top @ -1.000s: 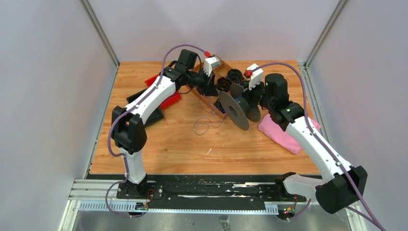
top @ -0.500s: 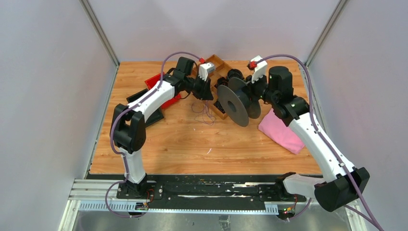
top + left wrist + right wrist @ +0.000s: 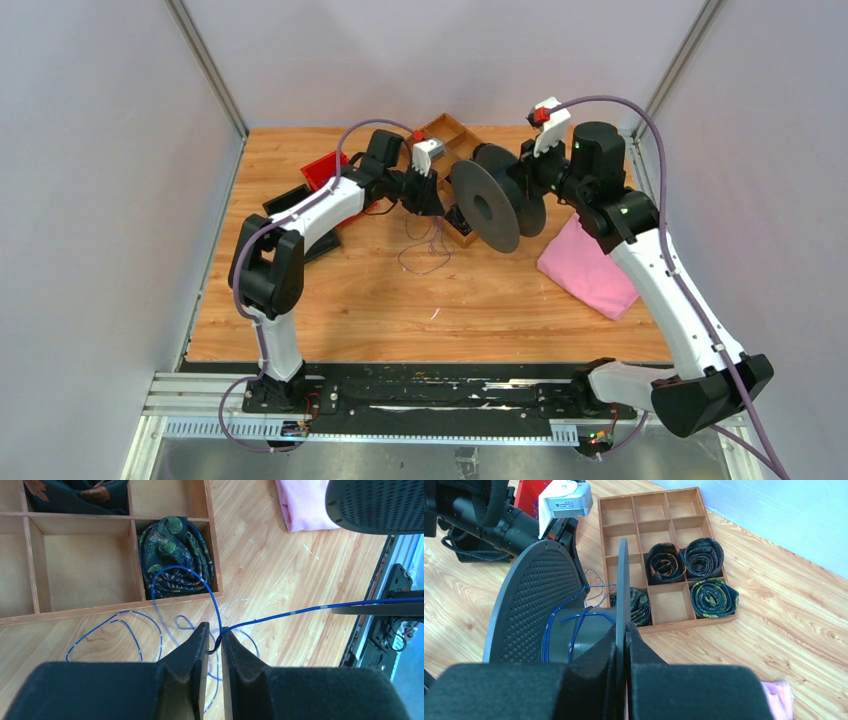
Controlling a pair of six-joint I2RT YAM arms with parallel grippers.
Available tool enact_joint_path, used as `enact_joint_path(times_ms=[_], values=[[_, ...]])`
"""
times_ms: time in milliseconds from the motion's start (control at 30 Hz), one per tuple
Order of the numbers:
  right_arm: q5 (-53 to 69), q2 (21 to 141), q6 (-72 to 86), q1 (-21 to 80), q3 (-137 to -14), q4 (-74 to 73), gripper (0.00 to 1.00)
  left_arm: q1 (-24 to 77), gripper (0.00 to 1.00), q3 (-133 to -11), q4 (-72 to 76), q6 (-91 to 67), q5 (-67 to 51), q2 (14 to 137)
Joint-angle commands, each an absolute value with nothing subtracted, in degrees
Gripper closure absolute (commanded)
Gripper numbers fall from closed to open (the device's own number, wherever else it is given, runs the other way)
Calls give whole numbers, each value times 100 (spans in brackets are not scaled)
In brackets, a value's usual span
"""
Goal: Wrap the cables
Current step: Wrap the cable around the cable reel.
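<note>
The right gripper (image 3: 625, 630) is clamped on the flange of the spool (image 3: 539, 595) and has swung it up higher than a second ago. A few turns sit on the hub. The left gripper (image 3: 214, 632) has cracked its jaws a bit, so the cable (image 3: 280, 615) slides through instead of being pinched, I reckon. Slack loops lie on the wooden counter (image 3: 500, 300) below it, tray (image 3: 100, 610) just ahead, plain walls around.

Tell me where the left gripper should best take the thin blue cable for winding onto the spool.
Take the cable on its straight stretch toward the spool, close to where the left gripper straddles it, jaws crosswise, from above. That stretch is straight and raised; the loops on the table lie slack and crossed.
</note>
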State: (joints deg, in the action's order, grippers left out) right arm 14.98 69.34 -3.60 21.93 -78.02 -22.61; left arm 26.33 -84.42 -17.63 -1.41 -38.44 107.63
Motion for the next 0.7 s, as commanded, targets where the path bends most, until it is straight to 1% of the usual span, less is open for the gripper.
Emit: enact_joint_path(times_ms=[0, 233, 367, 667], values=[[1596, 6891, -191, 2072, -8221, -2100, 100, 2608, 81, -8330, -1538, -190, -3857, 10741], [1599, 6910, -150, 2013, -8546, -2230, 100, 2605, 81, -8208, -1617, -97, -3841, 10718], [1597, 6923, -161, 1987, -8754, -2320, 99, 2602, 78, -8102, -1659, -13, -3827, 10660], [1565, 6893, -217, 1945, -8937, -2467, 99, 2603, 77, -7929, -1726, 249, -3891, 10515]])
